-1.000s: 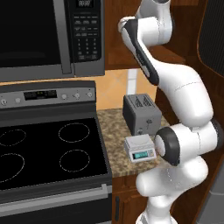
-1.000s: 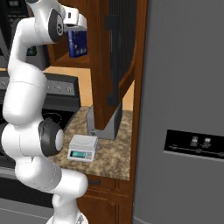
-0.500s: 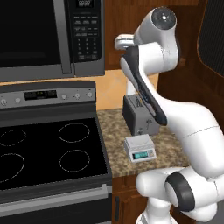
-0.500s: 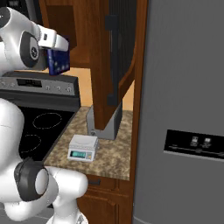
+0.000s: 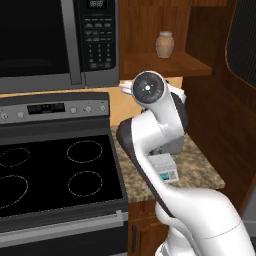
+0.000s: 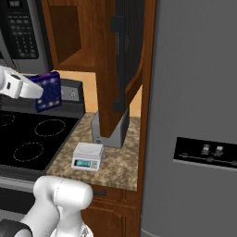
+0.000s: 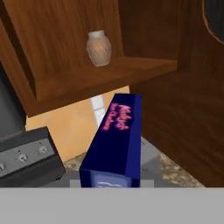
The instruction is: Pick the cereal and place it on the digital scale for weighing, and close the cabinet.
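While the black stove (image 6: 28, 139) lay at the far left, the white arm carried the dark blue cereal (image 6: 48, 91) in the air above its right edge, the gripper (image 6: 39, 92) clamped on the box, well clear of the counter. From the hand's own camera the cereal (image 7: 116, 140) stood close and tilted, with a tan jar (image 7: 99, 48) left alone on the open shelf behind it. Further right, the digital scale (image 6: 88, 155) sat on the speckled counter (image 6: 120, 166), just in front of the grey toaster (image 6: 110, 132), and the cabinet (image 6: 125, 60) door hung open above them. To place it well, I judged the box should travel right and down, level out, and settle squarely on the platform, staying clear of the door's lower edge and the toaster.
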Robot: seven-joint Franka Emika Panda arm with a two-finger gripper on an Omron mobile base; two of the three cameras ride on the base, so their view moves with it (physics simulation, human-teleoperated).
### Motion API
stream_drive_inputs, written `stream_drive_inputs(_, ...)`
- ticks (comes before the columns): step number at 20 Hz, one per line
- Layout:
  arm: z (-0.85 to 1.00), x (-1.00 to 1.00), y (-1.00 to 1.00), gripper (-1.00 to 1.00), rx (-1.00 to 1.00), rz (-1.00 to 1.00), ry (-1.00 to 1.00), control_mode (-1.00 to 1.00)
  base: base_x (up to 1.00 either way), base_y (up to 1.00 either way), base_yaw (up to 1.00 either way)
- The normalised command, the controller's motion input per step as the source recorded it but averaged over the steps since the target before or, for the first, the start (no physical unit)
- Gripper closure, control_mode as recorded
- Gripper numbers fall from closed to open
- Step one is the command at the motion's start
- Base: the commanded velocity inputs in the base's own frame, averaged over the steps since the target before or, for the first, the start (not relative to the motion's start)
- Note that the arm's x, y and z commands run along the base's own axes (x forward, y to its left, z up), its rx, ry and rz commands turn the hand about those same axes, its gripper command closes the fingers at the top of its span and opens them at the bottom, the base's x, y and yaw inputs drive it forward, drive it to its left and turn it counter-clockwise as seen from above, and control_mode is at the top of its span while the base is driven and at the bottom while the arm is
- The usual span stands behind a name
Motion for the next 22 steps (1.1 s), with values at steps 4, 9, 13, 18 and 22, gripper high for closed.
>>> stream_drive_inputs(4,-0.6,-0.08,0.0,1.0,0.0,-0.17,0.15,-1.0,0.0,0.0,0.0)
stream_drive_inputs(9,-0.4,0.0,0.0,1.0,0.0,-0.03,0.19,-1.0,0.0,0.0,0.0)
stream_drive_inputs(13,-0.52,0.0,0.0,1.0,-0.05,0.0,0.05,-1.0,0.0,0.0,0.0)
stream_drive_inputs(18,-0.54,0.03,-0.02,1.0,-0.11,-0.04,0.0,-1.0,0.0,0.0,0.0)
stream_drive_inputs(22,-0.35,0.26,-0.16,1.0,-0.03,-0.03,0.06,-1.0,0.0,0.0,0.0)
